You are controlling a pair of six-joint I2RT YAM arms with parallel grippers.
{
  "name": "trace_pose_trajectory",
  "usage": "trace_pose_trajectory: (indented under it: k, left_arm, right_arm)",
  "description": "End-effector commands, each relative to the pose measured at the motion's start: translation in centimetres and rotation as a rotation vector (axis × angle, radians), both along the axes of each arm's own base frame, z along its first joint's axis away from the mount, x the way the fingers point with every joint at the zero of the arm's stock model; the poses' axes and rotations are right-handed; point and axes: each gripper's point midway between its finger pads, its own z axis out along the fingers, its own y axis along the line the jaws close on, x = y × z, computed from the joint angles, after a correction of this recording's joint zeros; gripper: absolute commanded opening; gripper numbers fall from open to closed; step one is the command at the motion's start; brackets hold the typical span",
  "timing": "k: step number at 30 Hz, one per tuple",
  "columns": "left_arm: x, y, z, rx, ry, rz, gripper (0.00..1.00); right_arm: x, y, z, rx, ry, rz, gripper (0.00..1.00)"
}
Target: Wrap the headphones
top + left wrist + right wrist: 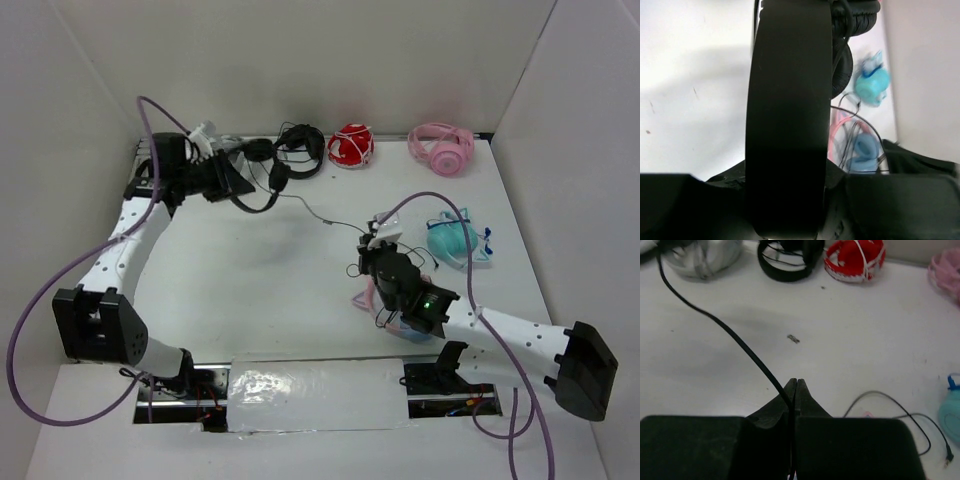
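- Left hand [224,180] clamps the headphones [790,115] by their headband, at the counter's [250,290] far left
- Right hand [794,386] pinches the cord [730,332]; keep it taut, looping evenly around the band

White table [250,290] bears red headphones [351,146], pink headphones [441,148], teal headphones [455,240].

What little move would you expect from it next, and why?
Probably the right fingers should carry the cord toward the headphones and start a first loop around them. Those fingers are shut on the cord, which stretches unwound across the table to the headphones, and the left fingers hold the headphones at the far left.
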Motion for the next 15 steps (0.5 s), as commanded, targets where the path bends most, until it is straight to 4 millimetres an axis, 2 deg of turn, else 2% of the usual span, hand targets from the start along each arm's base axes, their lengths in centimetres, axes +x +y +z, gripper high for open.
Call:
trace_pose_trajectory:
  k: [1, 2, 3, 4, 5, 7, 8, 11, 15]
  left_arm:
    - [-0.3, -1.4, -4.4, 0.062, 0.089, 0.014, 0.0]
    - [-0.7, -1.6, -5.5, 0.071, 0.116, 0.011, 0.0]
    - [-1.6, -2.2, -7.2, 0.088, 0.159, -0.001, 0.0]
    - [-1.7, -1.9, -8.6, 0.127, 0.185, 0.025, 0.0]
    - [-2.7, -2.3, -10.3, 0.153, 0.231, 0.025, 0.0]
    - [-3.5, -2.5, -11.5, 0.164, 0.263, 0.017, 0.0]
    - [-3.8, -2.7, -12.1, 0.16, 0.266, -0.001, 0.0]
    - [-4.9, -4.0, -12.4, 0.143, 0.264, -0.055, 0.0]
    - [-6.0, -6.3, -13.2, 0.169, 0.273, -0.14, 0.0]
  right_arm:
    - [0.4, 1.8, 7.2, -0.075, -0.183, 0.027, 0.0]
    - [0.4, 2.6, 9.7, -0.052, -0.227, 0.056, 0.0]
    - [0.4, 2.7, 11.0, -0.054, -0.255, 0.065, 0.0]
    - [0.5, 2.4, 12.5, -0.086, -0.294, 0.065, 0.0]
    - [0.3, 2.5, 15.1, -0.059, -0.344, 0.076, 0.0]
    - [-0.1, 2.3, 17.6, -0.095, -0.404, 0.107, 0.0]
    - [-0.5, 2.8, 19.6, -0.084, -0.442, 0.149, 0.0]
    - [-0.7, 3.6, 22.1, -0.135, -0.497, 0.195, 0.0]
    - [-0.7, 4.8, 24.0, -0.213, -0.555, 0.261, 0.0]
